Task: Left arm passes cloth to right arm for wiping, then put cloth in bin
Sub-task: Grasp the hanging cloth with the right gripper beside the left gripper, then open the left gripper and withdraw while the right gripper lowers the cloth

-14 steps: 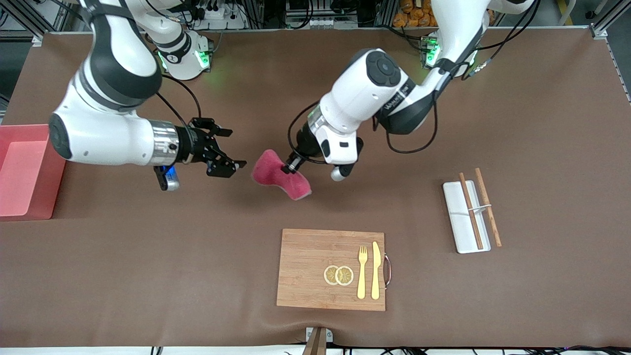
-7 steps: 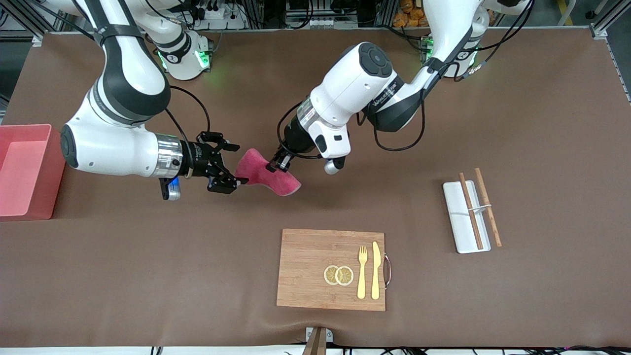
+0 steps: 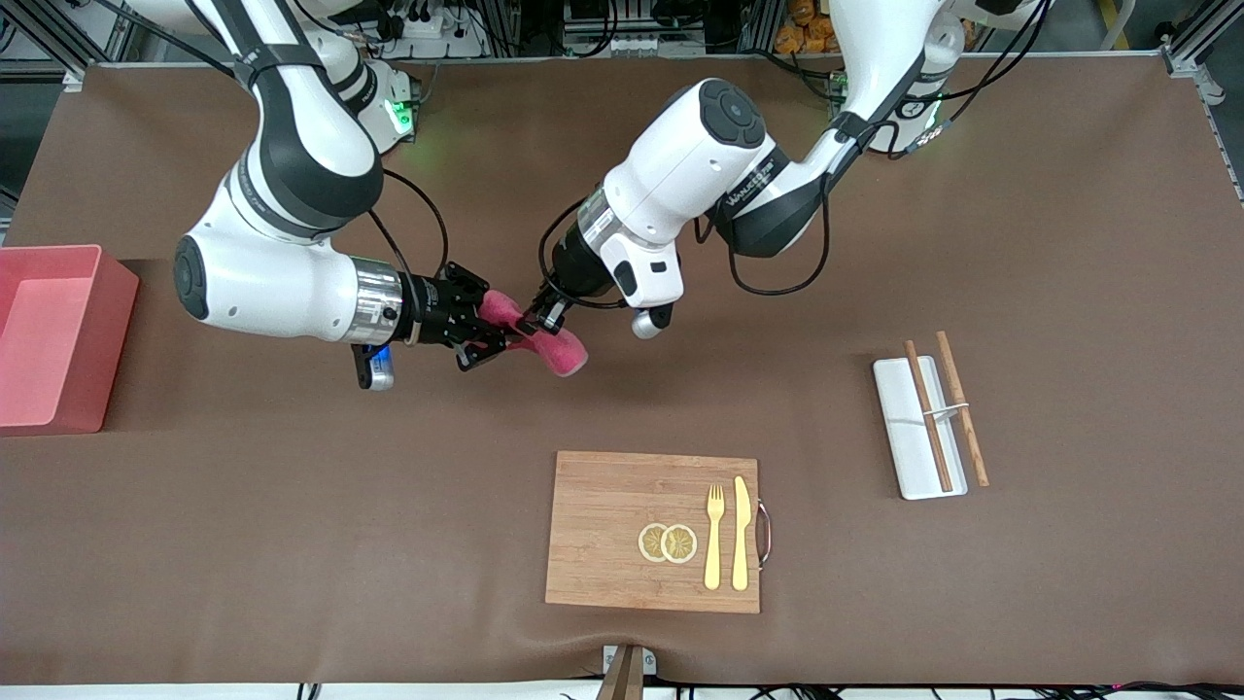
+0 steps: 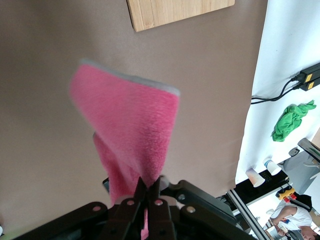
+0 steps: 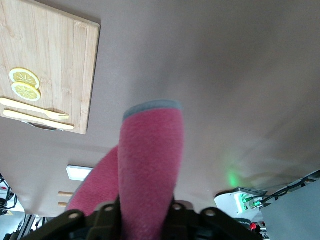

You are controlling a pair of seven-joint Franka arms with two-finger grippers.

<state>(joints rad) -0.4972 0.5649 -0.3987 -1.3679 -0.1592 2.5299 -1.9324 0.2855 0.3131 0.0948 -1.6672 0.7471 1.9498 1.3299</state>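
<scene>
The magenta-red cloth (image 3: pixel 559 352) hangs in the air over the middle of the table, between the two grippers. My left gripper (image 3: pixel 539 321) is shut on its upper edge; the left wrist view shows the cloth (image 4: pixel 135 130) pinched between the closed jaws of that gripper (image 4: pixel 148 187). My right gripper (image 3: pixel 491 335), on the arm with the silver cuff, stands open with its fingers on either side of the cloth's other end. In the right wrist view the cloth (image 5: pixel 150 160) fills the gap of the right gripper (image 5: pixel 147 210). The pink bin (image 3: pixel 58 251) sits at the right arm's end of the table.
A wooden cutting board (image 3: pixel 603 525) with lemon slices, a fork and a knife lies nearer to the front camera than the cloth. A white tray (image 3: pixel 909 447) with chopsticks (image 3: pixel 962 408) lies toward the left arm's end.
The right arm moved toward the cloth until its open fingers straddled the cloth's end. The left arm carried the cloth a little toward the right arm.
</scene>
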